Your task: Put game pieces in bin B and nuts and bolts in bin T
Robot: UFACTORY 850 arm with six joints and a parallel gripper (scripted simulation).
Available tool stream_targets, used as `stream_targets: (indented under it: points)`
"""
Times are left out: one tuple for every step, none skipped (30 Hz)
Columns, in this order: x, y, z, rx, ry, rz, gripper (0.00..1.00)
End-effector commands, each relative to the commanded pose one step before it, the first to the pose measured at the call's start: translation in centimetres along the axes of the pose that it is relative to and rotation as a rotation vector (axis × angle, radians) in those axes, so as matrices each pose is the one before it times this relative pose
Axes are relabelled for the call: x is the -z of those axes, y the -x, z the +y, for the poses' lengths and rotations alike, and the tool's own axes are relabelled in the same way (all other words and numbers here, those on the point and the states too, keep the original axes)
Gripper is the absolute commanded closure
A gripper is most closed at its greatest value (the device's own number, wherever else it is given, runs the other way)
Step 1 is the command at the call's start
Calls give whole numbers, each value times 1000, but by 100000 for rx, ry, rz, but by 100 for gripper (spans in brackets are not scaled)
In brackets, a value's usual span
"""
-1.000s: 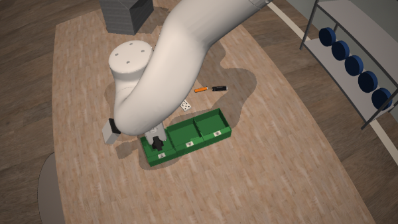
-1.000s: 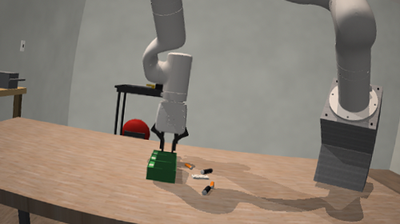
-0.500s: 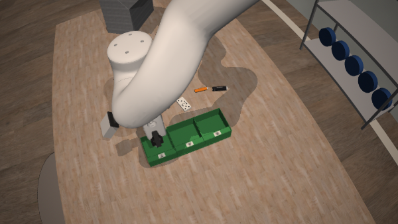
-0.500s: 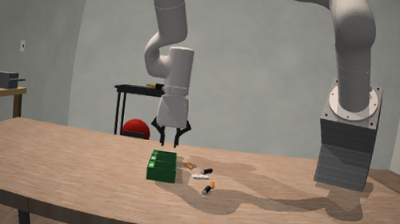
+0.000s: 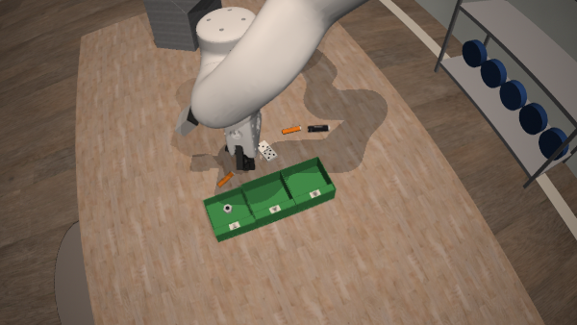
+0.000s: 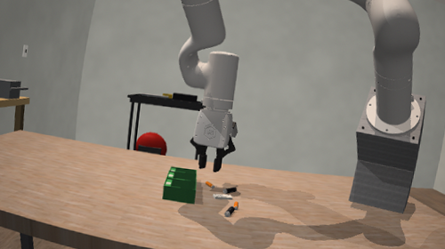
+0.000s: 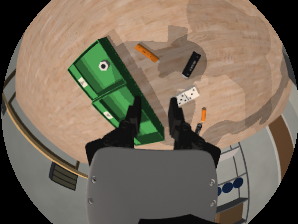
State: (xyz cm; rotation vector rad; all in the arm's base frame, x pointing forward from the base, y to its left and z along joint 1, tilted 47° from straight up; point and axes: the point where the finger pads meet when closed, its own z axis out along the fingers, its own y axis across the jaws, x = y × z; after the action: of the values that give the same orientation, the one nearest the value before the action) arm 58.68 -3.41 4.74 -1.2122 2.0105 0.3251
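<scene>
A row of three green bins [image 5: 298, 204] [image 6: 179, 192] [image 7: 149, 125] stands on the table; their labels are too small to read. A grey nut [image 5: 227, 208] [image 7: 103, 66] lies in the end bin. A white domino [image 5: 266, 151] [image 6: 220, 196] [image 7: 188, 95] lies on the table behind the bins. My gripper [image 5: 246, 163] [image 6: 210, 166] [image 7: 155, 104] is open and empty. It hangs above the table just behind the bins' back wall, next to the domino.
An orange battery [image 5: 225, 179] [image 6: 209, 185] [image 7: 148, 52] lies by the nut's bin. Another orange battery [image 5: 291, 130] [image 7: 202, 115] and a black one [image 5: 317, 128] lie further back. A black piece [image 6: 229, 191] [image 7: 192, 63] lies near the domino. The robot's base block [image 6: 383, 171] stands behind.
</scene>
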Motion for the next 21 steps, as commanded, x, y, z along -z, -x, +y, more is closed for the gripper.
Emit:
stream_targets:
  points:
    - [297,1715,3866,-15667,-622,147,59]
    - [30,185,814,-3085,88,-31,59]
    - [0,0,0,0,0,0,59]
    - [0,0,0,0,0,0,59]
    - [29,161,819,-8886,122,-25,59]
    - [28,86,830,-2132,107,-11,59]
    - [3,9,127,-2261,28,-24,59]
    - [-1,-1,1,-2891,-44,-48,59]
    - [3,5,-4,-3129,-34,-50,59]
    - [-1,-1,1,-3093,-30,-44,59]
    - [-1,-1,1,-3023,-60,-49,59]
    - [-1,-1,1,-2989,-96,-63,59]
    - [-1,-1,1,-2979,-120,-75,59]
    - [0,3,24,-2976,-155,-64,59]
    - [0,2,17,-2977,-150,-61,59]
    - [0,1,12,-2978,-143,-54,59]
    - [0,1,8,-2977,-133,-44,59]
    - [0,1,5,-2974,-121,-32,59]
    - [-3,-6,6,-2969,-110,-20,59]
    - [0,0,0,0,0,0,59]
    - [0,0,0,0,0,0,59]
